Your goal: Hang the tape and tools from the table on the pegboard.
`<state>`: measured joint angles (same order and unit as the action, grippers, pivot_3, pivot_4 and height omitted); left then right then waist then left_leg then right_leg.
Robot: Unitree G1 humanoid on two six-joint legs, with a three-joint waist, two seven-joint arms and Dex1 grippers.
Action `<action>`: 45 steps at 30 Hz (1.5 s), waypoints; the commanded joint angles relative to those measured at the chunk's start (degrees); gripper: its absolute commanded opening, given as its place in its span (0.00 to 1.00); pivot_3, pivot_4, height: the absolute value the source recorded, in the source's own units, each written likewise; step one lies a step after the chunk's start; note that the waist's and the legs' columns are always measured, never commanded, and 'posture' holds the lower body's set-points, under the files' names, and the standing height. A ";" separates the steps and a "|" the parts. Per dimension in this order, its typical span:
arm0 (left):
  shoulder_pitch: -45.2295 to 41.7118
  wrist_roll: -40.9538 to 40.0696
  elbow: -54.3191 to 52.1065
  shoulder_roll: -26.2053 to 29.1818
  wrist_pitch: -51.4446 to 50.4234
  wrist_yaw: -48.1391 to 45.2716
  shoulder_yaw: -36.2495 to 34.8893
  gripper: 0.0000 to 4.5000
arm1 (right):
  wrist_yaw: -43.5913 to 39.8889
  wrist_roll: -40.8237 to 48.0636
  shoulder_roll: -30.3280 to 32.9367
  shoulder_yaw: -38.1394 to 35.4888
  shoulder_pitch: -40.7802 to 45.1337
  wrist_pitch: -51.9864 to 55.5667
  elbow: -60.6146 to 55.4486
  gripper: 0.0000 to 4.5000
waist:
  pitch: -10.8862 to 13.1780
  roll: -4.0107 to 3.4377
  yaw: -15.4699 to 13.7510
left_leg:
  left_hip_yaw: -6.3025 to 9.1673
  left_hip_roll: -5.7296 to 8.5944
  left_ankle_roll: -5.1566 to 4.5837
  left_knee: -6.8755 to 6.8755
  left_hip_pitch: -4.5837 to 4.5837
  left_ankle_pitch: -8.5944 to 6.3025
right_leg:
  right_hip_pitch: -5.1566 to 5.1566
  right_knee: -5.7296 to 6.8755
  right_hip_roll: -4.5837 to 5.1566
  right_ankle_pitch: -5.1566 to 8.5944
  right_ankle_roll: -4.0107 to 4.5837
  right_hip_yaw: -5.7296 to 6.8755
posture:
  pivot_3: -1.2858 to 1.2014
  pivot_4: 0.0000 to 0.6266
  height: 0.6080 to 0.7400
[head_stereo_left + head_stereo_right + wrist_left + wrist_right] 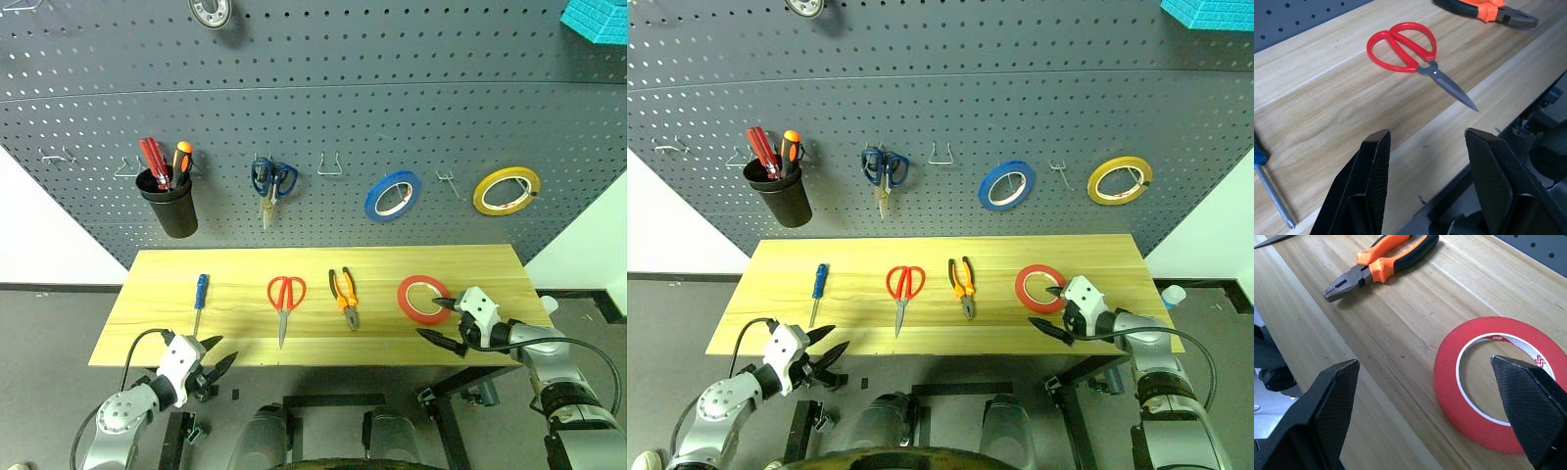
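On the light wooden table [235, 269] lie, from left to right, a blue-handled screwdriver [200, 292], red-handled scissors [285, 297], orange-and-black pliers [344, 297] and the red tape [422, 299], all flat. Behind it rises the dark grey pegboard [313, 98]. My right gripper [431, 317] is open at the tape's near side: one fingertip [1520, 396] hangs over the ring's hole, the other stands outside the ring over bare wood. My left gripper [1427, 132] is open and empty at the table's front left edge, pointing toward the scissors [1410, 49].
On the pegboard hang a black cup [168, 208] with red and orange screwdrivers, blue-handled scissors [271, 181], a blue tape roll [392, 196] and a yellow tape roll [506, 190]. Bare hooks [331, 166] sit between them. A teal object [596, 18] is at the top right.
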<state>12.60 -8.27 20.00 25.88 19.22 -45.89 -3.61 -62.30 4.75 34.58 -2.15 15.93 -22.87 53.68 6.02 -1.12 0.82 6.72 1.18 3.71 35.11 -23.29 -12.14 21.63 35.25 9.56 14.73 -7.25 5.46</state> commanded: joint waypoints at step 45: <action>-12.06 -2.76 -4.47 -4.37 -14.30 -0.98 6.23 0.56 | 13.14 -8.99 -2.95 6.58 8.66 9.54 1.76 1.00 | -0.01 0.03 0.11 | -0.05 0.00 -0.03 0.06 0.16 0.03 | -0.08 0.17 -0.07 -0.13 -0.20 -0.13 | 0.51 0.10 1.00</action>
<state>0.90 -10.23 15.33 21.61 5.24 -45.80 2.14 -50.38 -3.93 31.77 4.50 23.37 -15.06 55.42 6.01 -1.09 0.93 6.66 1.18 3.68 35.16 -23.13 -12.12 21.55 35.44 9.50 14.60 -7.46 5.31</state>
